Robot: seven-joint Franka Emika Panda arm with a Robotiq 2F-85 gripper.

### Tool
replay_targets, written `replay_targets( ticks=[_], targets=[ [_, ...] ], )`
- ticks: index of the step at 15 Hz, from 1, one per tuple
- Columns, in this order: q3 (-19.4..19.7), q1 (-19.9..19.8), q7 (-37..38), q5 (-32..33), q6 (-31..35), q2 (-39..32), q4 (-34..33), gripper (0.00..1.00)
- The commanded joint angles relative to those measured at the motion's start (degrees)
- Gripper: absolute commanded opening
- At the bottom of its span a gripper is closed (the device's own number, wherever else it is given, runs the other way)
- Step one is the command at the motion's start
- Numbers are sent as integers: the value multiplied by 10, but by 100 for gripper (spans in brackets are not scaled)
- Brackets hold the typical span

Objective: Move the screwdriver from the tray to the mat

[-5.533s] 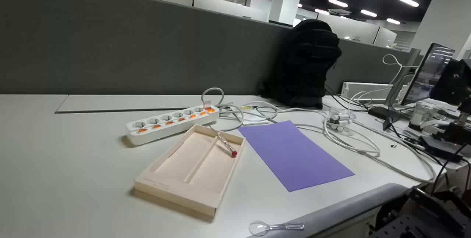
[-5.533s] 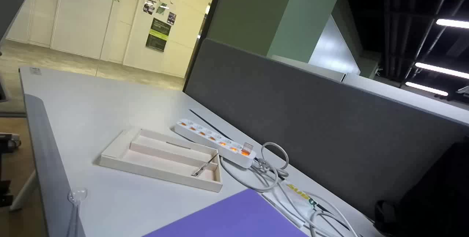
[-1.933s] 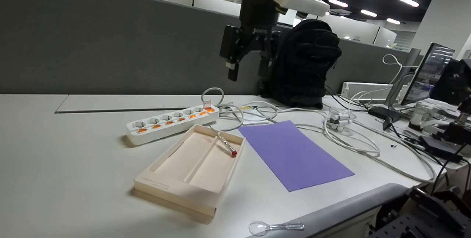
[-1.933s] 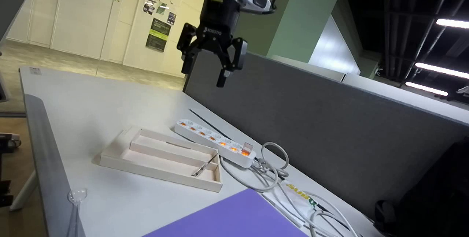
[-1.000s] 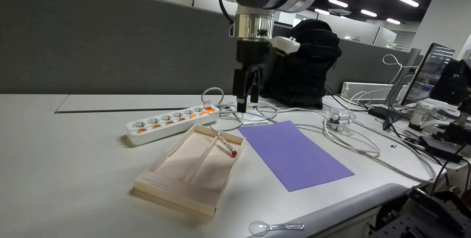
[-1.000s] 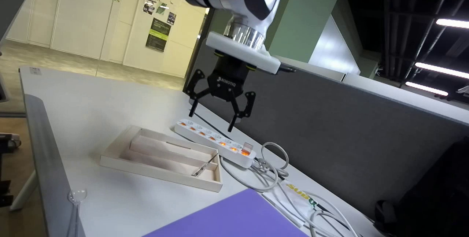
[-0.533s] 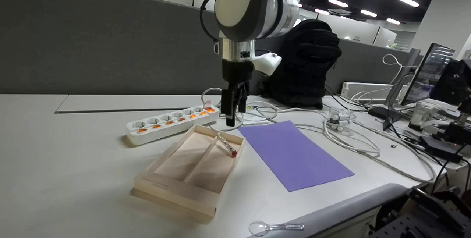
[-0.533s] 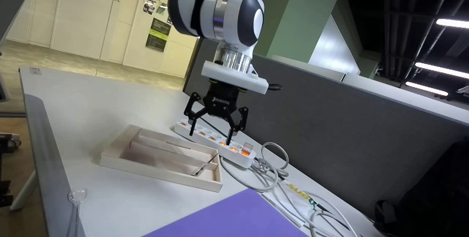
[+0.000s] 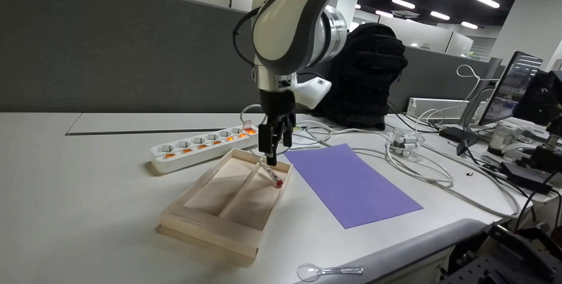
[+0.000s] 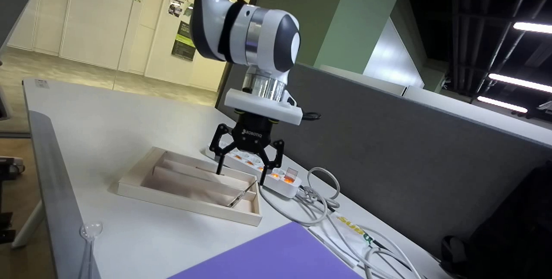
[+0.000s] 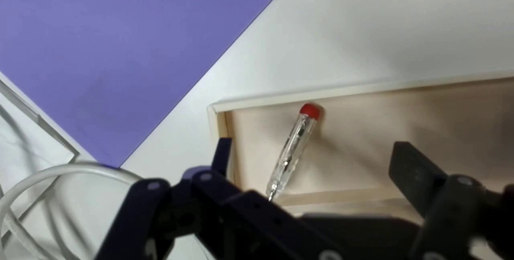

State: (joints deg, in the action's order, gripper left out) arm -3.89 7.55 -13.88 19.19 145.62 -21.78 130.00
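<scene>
1 gripper (image 10: pixel 240 179), jaws wide apart, abv tray (image 9: pixel 210 232) w/ screwdriver (image 11: pixel 290 156) aslant in it, mat (image 9: pixel 352 185) nr.

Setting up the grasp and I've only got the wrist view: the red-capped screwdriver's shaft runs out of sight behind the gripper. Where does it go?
Observer: Over the lengthwise divider of the beige tray; the screwdriver lies across it in both exterior views.
Operator: Can't judge height here. Is the gripper down in the tray?
Observer: No, it appears to hang above the tray in both exterior views.
Operator: Anything beside the tray, away from the purple mat?
Observer: Yes, a white power strip, not in your picture.
</scene>
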Motion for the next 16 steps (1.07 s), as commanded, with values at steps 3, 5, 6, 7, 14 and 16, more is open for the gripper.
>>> replay_targets(
  ticks=[3, 5, 6, 7, 14, 16],
  targets=[
    [15, 15, 53, 16, 8, -36, -22, 100],
    [22, 21, 71, 16, 12, -50, -31, 100],
    [23, 23, 77, 14, 14, -56, -36, 100],
    [28, 28, 86, 18, 18, -63, -43, 100],
    [28, 31, 87, 0, 15, -109, -88, 100],
    [23, 28, 82, -6, 16, -116, -95, 74]
  ],
)
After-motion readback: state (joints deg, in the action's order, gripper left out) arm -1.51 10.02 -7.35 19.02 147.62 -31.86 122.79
